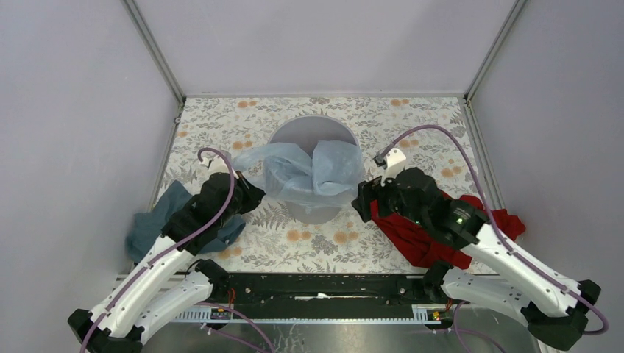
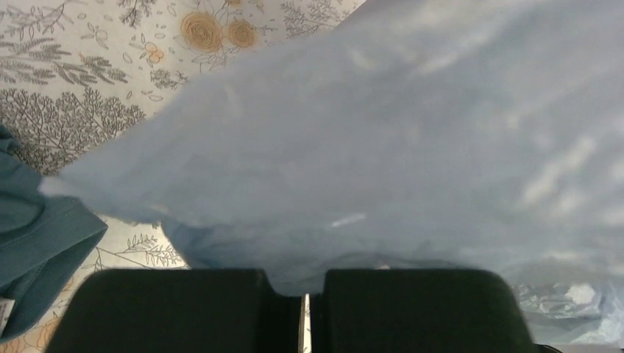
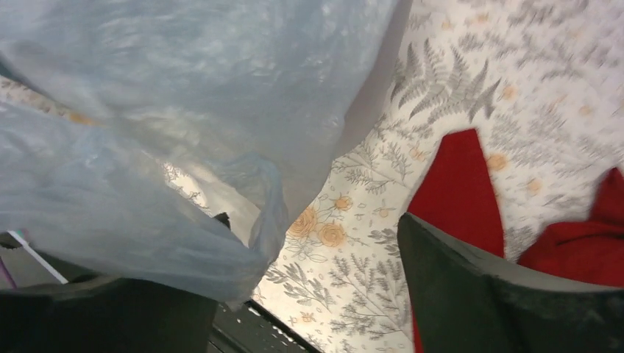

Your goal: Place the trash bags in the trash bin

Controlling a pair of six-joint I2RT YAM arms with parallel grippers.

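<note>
The grey trash bin (image 1: 310,129) stands at the middle of the floral table. A pale-blue translucent trash bag (image 1: 307,173) is draped over its near rim, partly hanging inside and spreading out to the left. My left gripper (image 1: 249,194) is at the bag's left edge, left of the bin. In the left wrist view the left gripper (image 2: 305,285) is shut, with the bag (image 2: 383,147) fanning out from between its pads. My right gripper (image 1: 366,197) sits just right of the bin. It stands open (image 3: 309,294), and the bag (image 3: 147,147) lies loose over its left finger.
A red cloth (image 1: 423,237) lies under my right arm, showing again between the right fingers (image 3: 456,191). A dark teal cloth (image 1: 156,222) lies under my left arm and shows at the left edge of the left wrist view (image 2: 29,235). Grey walls close in three sides of the table.
</note>
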